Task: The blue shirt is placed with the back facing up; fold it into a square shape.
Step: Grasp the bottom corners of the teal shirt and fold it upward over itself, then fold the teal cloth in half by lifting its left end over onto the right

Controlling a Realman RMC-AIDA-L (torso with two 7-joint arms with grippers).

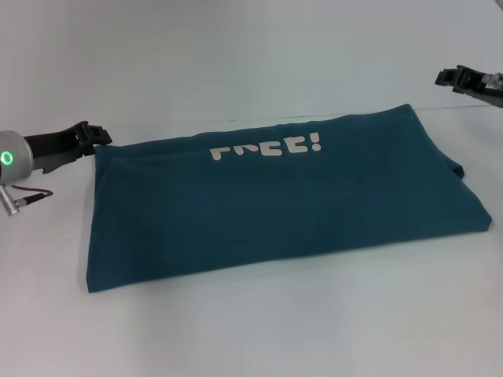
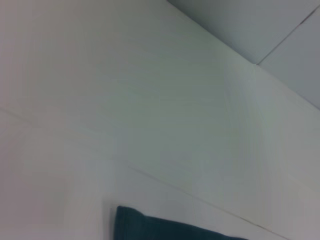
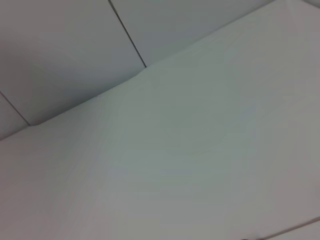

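so the big dark teal-blue cotton t-shirt [image 1: 275, 204] is lying flat across the middle of my plain white bench [image 1: 251, 330], already folded into a long rectangle with the white block lettering showing on the top layer near the far edge. sleeves look tucked in; only a small bump of cloth pokes out at the right end. i'd say the lengthwise folds are done and what's left is bringing one short end over the other to get a square.

the fabric looks soft and matte, mostly smooth with a few shallow creases, edges fairly crisp. the bench is smooth and bare-looking.

my left claw [image 1: 98, 135] sits just beside the shirt's far left corner, my right claw [image 1: 452, 77] is up and well apart past the far right corner. can't tell how wide either one is, and neither seems to be holding cloth.
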